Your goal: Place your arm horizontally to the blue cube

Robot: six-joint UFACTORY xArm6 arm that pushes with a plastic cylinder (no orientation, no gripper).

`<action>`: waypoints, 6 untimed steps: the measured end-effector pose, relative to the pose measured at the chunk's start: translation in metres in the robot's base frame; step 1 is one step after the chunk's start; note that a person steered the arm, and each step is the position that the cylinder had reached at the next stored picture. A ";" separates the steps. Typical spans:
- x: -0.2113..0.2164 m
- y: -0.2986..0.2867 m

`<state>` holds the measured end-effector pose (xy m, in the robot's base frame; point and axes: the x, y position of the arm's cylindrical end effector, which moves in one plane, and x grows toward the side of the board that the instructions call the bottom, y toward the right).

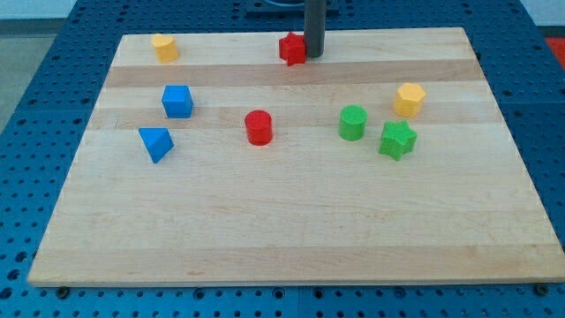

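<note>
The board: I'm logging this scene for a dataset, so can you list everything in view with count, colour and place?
Wooden board: one, light wood, fills the view.
Perforated table: one, blue, beneath the board.
Yellow block: one, top left.
Red star block: one, top centre.
Blue cube: one, left.
Blue wedge block: one, below the cube.
Red cylinder: one, centre.
Green cylinder: one, right of centre.
Green star block: one, right.
Yellow hexagonal block: one, right.
My tip: one, dark, beside the red star's right side.

Two blocks are blue: the blue cube (177, 102) and a blue wedge (155, 143). The red star (292, 49), red cylinder (259, 127), two green and two yellow blocks lie on the pale striped wooden board (282, 230).
</note>
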<state>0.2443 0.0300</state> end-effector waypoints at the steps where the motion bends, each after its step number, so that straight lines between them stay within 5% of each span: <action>1: 0.000 0.000; 4: 0.023 0.029; 6: 0.056 -0.047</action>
<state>0.3001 -0.0174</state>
